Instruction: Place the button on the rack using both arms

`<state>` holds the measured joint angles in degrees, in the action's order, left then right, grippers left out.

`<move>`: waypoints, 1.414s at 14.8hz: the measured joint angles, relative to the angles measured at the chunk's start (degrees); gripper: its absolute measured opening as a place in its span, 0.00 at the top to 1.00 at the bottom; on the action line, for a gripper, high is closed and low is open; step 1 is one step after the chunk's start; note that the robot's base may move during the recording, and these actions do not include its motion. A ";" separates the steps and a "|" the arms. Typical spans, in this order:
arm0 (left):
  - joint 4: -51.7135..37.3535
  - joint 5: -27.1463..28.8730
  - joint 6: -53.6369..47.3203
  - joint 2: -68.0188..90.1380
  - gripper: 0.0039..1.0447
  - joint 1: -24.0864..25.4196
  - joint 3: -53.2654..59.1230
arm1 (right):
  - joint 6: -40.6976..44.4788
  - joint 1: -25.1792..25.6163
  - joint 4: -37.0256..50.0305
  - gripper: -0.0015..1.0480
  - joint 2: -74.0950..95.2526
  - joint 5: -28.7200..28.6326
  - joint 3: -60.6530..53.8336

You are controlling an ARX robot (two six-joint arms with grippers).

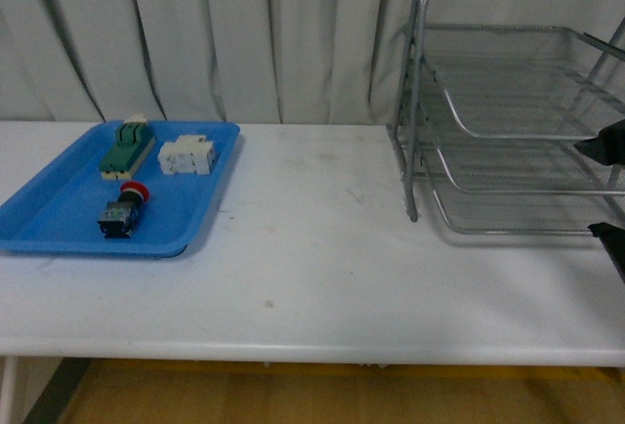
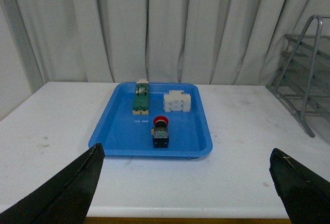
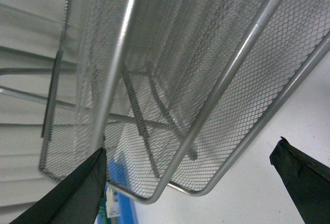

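White table [image 1: 312, 277]: blue tray [image 1: 49, 214] holds button [image 1: 122, 211]; left end effector [image 2: 186, 152] spread, right end effector [image 3: 191, 146] spread.

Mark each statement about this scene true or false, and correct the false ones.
1. The button lies in the blue tray. True.
2. The white breaker sits in the rack. False: it lies in the blue tray, beside the green-and-cream switch block.
3. The left gripper is shut on the button. False: it is open and apart from the button, with nothing between its fingers.
4. In the front view, the rack stands on the table to the right of the blue tray. True.
5. The right gripper is open, facing the rack. True.
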<state>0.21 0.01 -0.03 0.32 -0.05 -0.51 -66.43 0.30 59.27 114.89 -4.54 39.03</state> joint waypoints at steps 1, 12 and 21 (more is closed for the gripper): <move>0.00 0.00 0.00 0.00 0.06 0.00 0.00 | -0.83 -0.50 -1.40 0.06 2.29 0.87 2.25; 0.00 0.00 0.00 0.00 0.06 0.00 0.00 | -6.91 -1.92 -0.57 0.77 15.74 4.74 16.13; 0.00 0.00 0.00 0.00 0.06 0.00 0.00 | -16.00 -1.73 16.02 0.97 6.82 2.91 -11.78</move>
<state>0.21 0.01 -0.03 0.32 -0.05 -0.51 -82.43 -1.43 75.29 121.71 -1.63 27.24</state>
